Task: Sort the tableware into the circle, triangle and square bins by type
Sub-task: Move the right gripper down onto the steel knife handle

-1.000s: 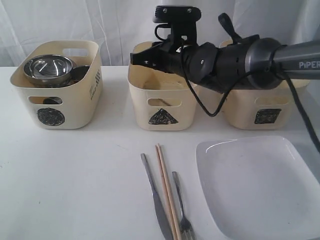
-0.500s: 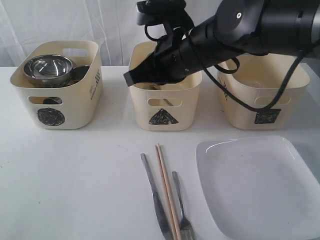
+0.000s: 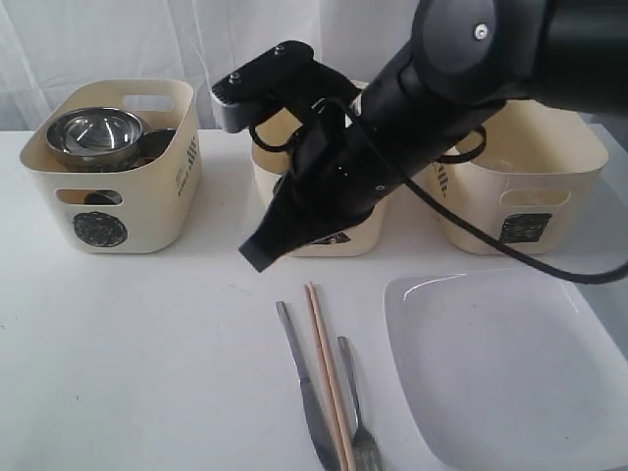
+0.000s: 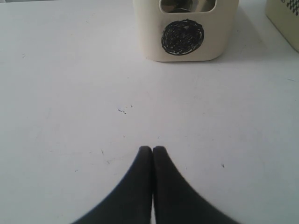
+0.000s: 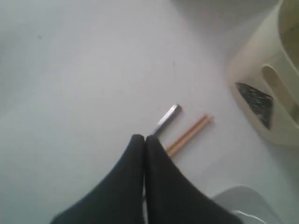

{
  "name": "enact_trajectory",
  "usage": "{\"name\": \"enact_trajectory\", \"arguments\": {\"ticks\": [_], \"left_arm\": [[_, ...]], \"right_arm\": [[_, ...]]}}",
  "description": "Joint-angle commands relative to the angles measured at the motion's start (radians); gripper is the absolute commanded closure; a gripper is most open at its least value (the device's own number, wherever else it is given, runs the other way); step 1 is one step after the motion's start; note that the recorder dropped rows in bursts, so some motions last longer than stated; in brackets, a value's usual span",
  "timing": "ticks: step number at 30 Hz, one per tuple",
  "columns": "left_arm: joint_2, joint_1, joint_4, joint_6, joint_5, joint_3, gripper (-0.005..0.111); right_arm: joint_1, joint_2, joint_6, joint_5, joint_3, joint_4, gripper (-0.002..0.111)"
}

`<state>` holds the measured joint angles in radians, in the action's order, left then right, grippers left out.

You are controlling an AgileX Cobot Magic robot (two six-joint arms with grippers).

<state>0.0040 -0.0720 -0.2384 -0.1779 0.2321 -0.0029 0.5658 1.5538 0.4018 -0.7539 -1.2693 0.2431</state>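
Stock on the white table (image 3: 147, 343), every place reckoned from the triangle bin (image 3: 365, 234).

1. My right gripper (image 3: 261, 257): black, fingers pressed together on nothing. It hangs in front of the triangle bin's front wall, my arm covering most of that wall. The right wrist view shows its tips (image 5: 144, 139) above the far ends of the knife and chopsticks.
2. My left gripper (image 4: 153, 150): fingers clenched tip to tip, empty, high over bare table on the circle-bin side of the triangle bin, facing the scribbled circle.
3. Circle bin (image 3: 147, 211): left of the triangle bin, apart from it. Steel bowls (image 3: 96, 132) sit stacked inside.
4. Square bin (image 3: 549, 186): right of the triangle bin, close beside it. I cannot tell its contents.
5. Knife (image 3: 304, 392), chopsticks (image 3: 327, 383), fork (image 3: 358, 417): lying side by side on the table in front of the triangle bin, chopsticks between the two steel pieces.
6. White square plate (image 3: 510, 363): flat on the table, in front and to the right of the triangle bin, just beside the fork.
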Motion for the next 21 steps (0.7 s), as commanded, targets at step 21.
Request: {"name": "enact_trajectory", "arguments": {"ticks": [21], "left_arm": [[-0.004, 0.004, -0.002, -0.002, 0.002, 0.003, 0.107]], "right_arm": [[0.053, 0.238, -0.408, -0.243, 0.014, -0.058, 0.108]]}}
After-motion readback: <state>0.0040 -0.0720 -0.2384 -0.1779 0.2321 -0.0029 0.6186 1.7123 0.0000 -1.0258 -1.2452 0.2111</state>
